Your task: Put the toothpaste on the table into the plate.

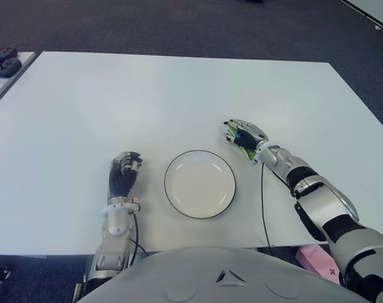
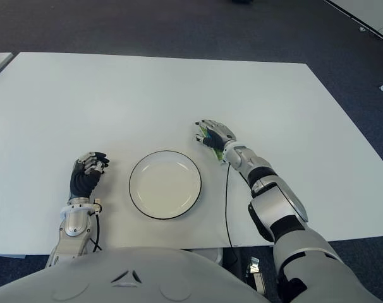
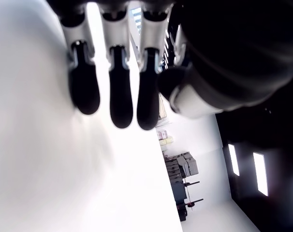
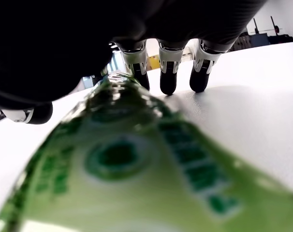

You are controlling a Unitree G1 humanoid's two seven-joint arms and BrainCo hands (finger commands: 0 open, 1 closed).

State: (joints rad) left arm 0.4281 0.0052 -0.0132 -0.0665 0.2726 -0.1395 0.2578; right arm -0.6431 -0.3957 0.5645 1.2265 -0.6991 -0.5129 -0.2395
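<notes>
- The toothpaste (image 1: 241, 142), a green tube, lies on the table (image 1: 179, 95) at about 2 o'clock from the plate (image 1: 200, 184), near its rim but outside it.
- The right hand (image 1: 244, 135) covers the tube. In the right wrist view the fingers (image 4: 168, 72) arch over it with their tips down at the table on its far side; they are spread open, not yet closed round it.
- The tube appears to lie on the table, not lifted.
- The left hand (image 1: 123, 173) shows at 9 o'clock from the plate, fingers loosely curled, holding nothing.
- The plate holds nothing.
- Judged progress: early. The grasp is at hand; lifting, carrying toward 8 o'clock over the rim, and releasing are all left.
</notes>
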